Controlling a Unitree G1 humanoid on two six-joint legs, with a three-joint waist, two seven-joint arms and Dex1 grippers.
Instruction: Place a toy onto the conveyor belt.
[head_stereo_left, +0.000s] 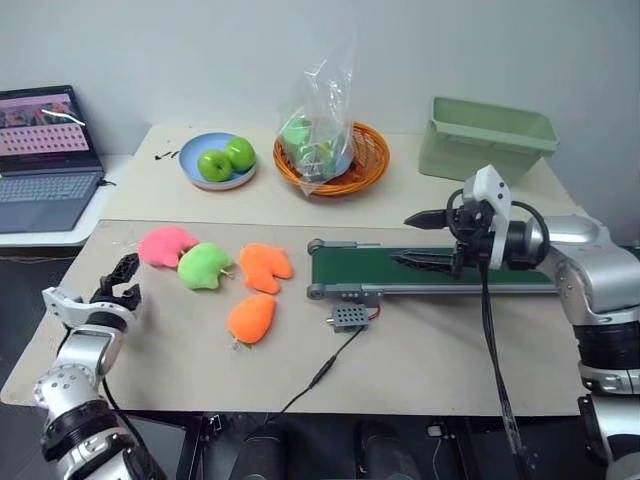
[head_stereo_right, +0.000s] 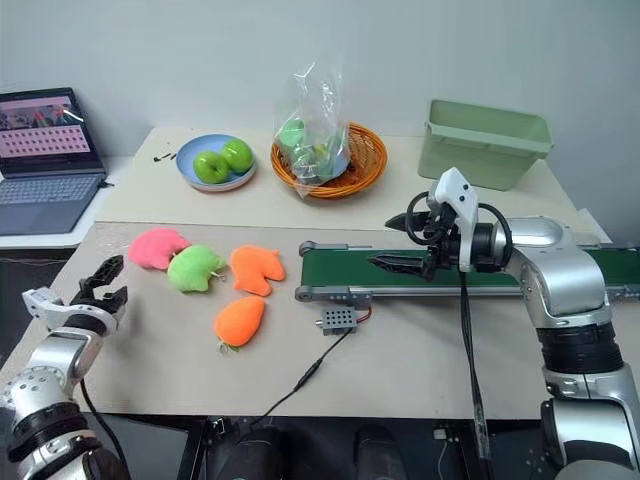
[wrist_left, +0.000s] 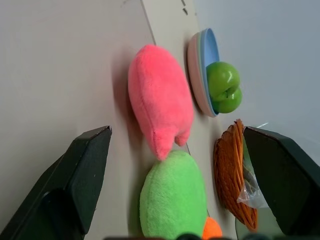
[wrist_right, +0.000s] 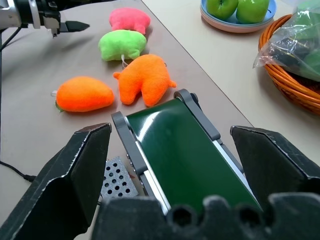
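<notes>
Bright pink lumpy plush toy (head_stereo_left: 166, 245) lies flat on the beige tabletop (head_stereo_left: 430, 350), toward the table's left side, untouched. Lime-green plush (head_stereo_left: 204, 265) sits pressed against its right side, touching it. Two orange plush toys follow: one (head_stereo_left: 265, 266) just right of the green, the other (head_stereo_left: 251, 318) nearer the front edge.

Left gripper (head_stereo_left: 120, 281) hangs low near the left table edge, beside the pink toy but apart from it, black fingers spread wide with nothing between them. In the left wrist view the pink toy lies ahead, between the two fingers, with bare table in the gap.

Long dark green conveyor belt (head_stereo_left: 440, 272) in a grey metal frame lies across the right half of the table; the green and orange plush toys lie between the pink toy and its left end roller. Small grey perforated box (head_stereo_left: 347, 317) sits at the frame's front, a black cable (head_stereo_left: 320, 375) trailing to the table edge.

Right gripper (head_stereo_left: 424, 240) hovers over the belt's left part, fingers apart, empty.

At the back: blue plate of green apples (head_stereo_left: 219, 160), orange wicker basket (head_stereo_left: 368, 155) holding a clear plastic bag (head_stereo_left: 318, 120), pale green bin (head_stereo_left: 485, 138). Open laptop (head_stereo_left: 42, 155) stands off the left side.
</notes>
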